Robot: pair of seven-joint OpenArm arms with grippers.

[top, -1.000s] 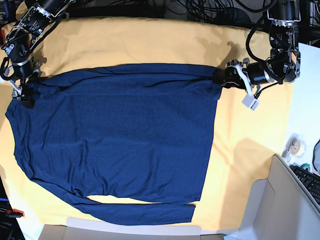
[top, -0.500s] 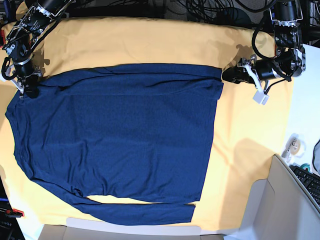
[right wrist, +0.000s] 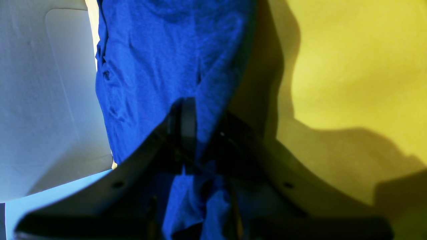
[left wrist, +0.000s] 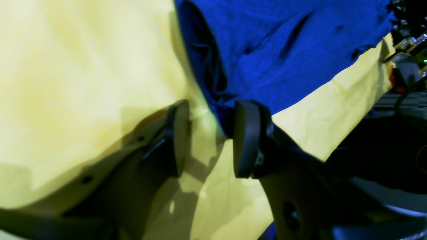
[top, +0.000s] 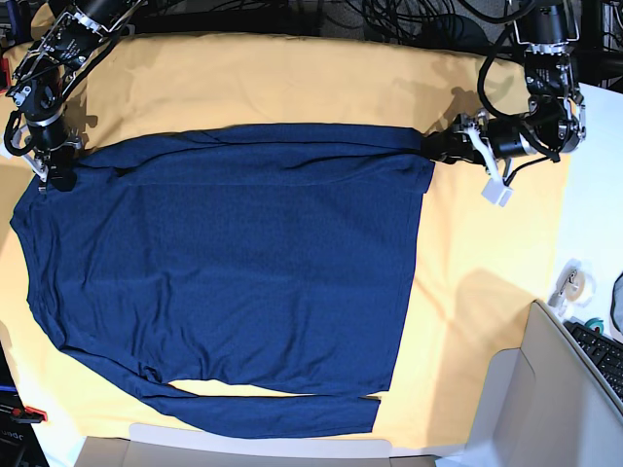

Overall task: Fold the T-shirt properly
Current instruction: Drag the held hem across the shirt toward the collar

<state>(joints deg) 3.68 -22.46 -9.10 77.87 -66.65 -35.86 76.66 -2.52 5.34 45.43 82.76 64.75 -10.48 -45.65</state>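
The left gripper (left wrist: 210,138) has its jaws apart, right at a corner of the T-shirt (top: 234,272), which lies flat on the yellow cloth (top: 292,83). The right gripper (right wrist: 203,123) is pinched on the T-shirt's other top corner. Its far finger is dark and hard to see, and the base view cannot show either grip.

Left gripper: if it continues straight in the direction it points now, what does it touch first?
Probably the T-shirt: its corner already lies just ahead of the open left gripper, over the yellow cloth. Depth is hard to judge.
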